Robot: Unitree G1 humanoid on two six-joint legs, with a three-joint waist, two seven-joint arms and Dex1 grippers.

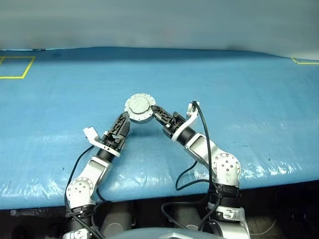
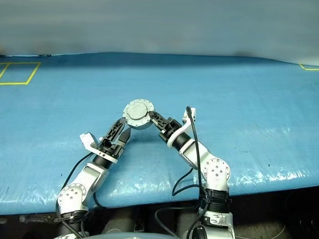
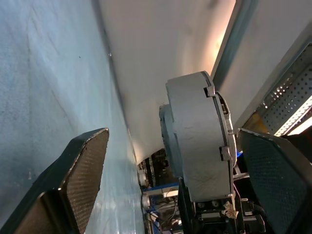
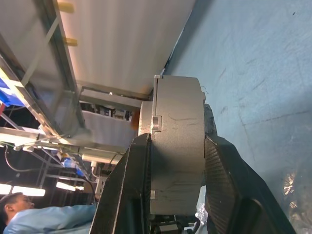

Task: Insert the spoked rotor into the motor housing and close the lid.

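My right gripper [image 4: 178,139] is shut on the motor housing [image 1: 139,108], a round grey metal casing held just above the blue table, with one flat bolted face turned up. The lid [image 3: 225,131] lies flat against the casing, with a seam and small clips showing at the rim. The spoked rotor is hidden. My left gripper [image 1: 126,121] is open at the casing's near-left side. Its two fingers stand wide apart with the casing's edge between them, not touching it.
A blue cover spreads over the table [image 1: 229,85]. Yellow tape marks lie at the far left [image 1: 13,67] and far right [image 1: 310,62]. The table's front edge [image 1: 283,179] runs close to the arms. A person in blue [image 4: 29,219] is off to the side of the table.
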